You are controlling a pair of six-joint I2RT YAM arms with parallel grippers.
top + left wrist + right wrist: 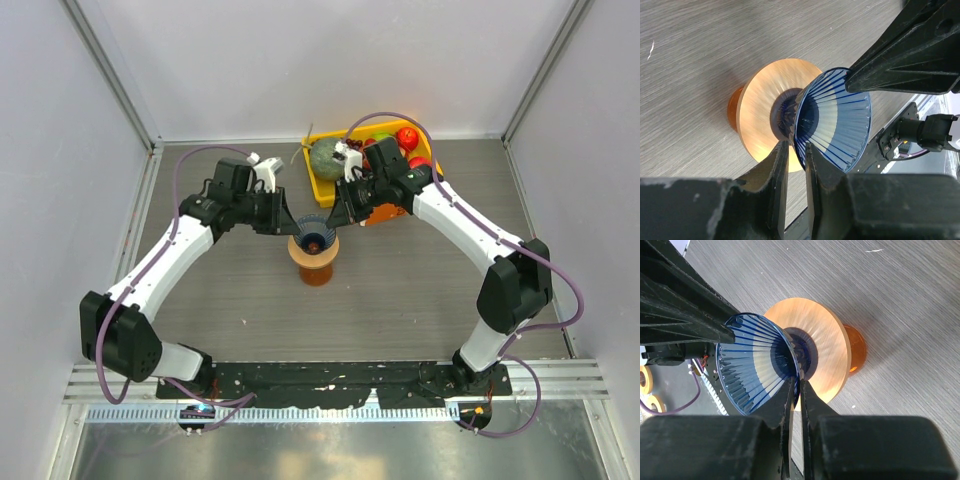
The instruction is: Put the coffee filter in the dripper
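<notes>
The dark blue ribbed coffee filter sits mouth-up in the orange-brown dripper at the table's middle. My left gripper [283, 222] grips its left rim and my right gripper [340, 215] grips its right rim. In the left wrist view my left gripper [796, 149] has one finger inside and one outside the filter [837, 120], above the dripper [765, 100]. In the right wrist view my right gripper [799, 382] pinches the wall of the filter [752, 360] over the dripper [827, 350]. The filter's inside is bare.
A yellow tray [325, 190] with a green melon [327, 158] and red fruit [407, 137] stands at the back, behind the right arm. An orange carton [385, 213] lies under the right wrist. White walls close in the table on three sides.
</notes>
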